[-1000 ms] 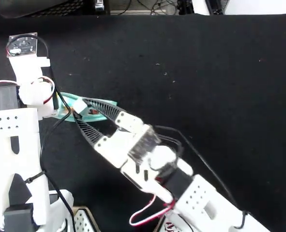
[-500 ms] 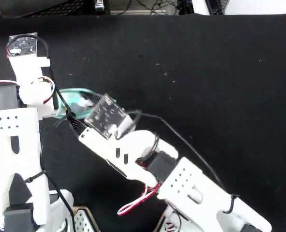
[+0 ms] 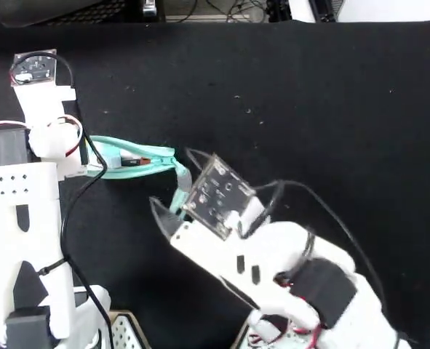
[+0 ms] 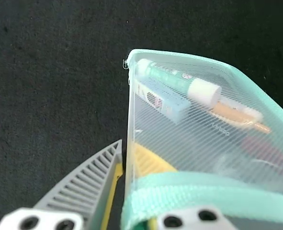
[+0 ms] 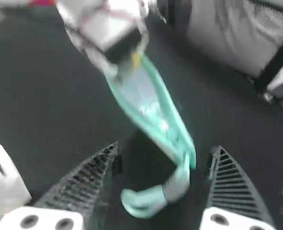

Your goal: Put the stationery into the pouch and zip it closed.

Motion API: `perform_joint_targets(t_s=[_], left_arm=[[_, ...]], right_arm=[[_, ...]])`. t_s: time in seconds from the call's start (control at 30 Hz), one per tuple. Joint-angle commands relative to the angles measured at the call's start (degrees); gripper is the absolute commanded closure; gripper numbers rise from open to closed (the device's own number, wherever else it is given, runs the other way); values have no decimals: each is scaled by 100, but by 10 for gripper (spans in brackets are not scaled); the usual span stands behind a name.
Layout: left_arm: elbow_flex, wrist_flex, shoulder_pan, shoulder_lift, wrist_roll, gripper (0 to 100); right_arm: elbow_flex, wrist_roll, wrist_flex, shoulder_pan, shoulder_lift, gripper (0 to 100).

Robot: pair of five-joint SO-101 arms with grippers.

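we see the left gripper [image 3: 89,166] clamping the pouch [image 4: 194,143], one finger hidden; the right gripper [image 5: 167,149] gapes, blurred, around its strap [image 5: 146,199].

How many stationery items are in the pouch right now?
3 clearly inside the pouch: white-capped tube, blue box beside it, orange pen. A yellow shape and a reddish blur elsewhere inside may be more.

Translucent ribbed plastic pouch [image 4: 203,143]

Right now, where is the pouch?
In the high view the pouch is above the table, left side, one end in the left arm's jaws, its strap by the right arm's open jaws.
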Motion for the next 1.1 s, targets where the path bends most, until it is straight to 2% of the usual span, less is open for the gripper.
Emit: perform_joint_targets(t_s=[0.0,0.17,0.3,0.47,0.6,0.73,0.8,0.93,1.07], left_arm=[[-31,53,-75,53,62,970],[-31,53,-101,53,62,970],[-22,53,-110,53,62,970],[-22,53,-110,53,62,970],[-40,53,-101,53,62,970],[-40,53,-92,53,62,970],[-40,53,-110,53,62,970],[-40,53,-110,53,62,970],[-40,53,-110,53,62,970]], right_arm=[[1288,-9,-668,475,-409,709],[2730,-9,-2365,712,-558,712],[3037,-9,-3077,800,-418,713],[3037,35,-3314,1336,-338,713],[3073,589,-3323,1547,-330,713],[3020,721,-3349,1538,-330,727],[2949,738,-3349,1538,-330,779],[2888,1371,-3332,1389,-338,863],[2949,1565,-3297,993,-330,826]])
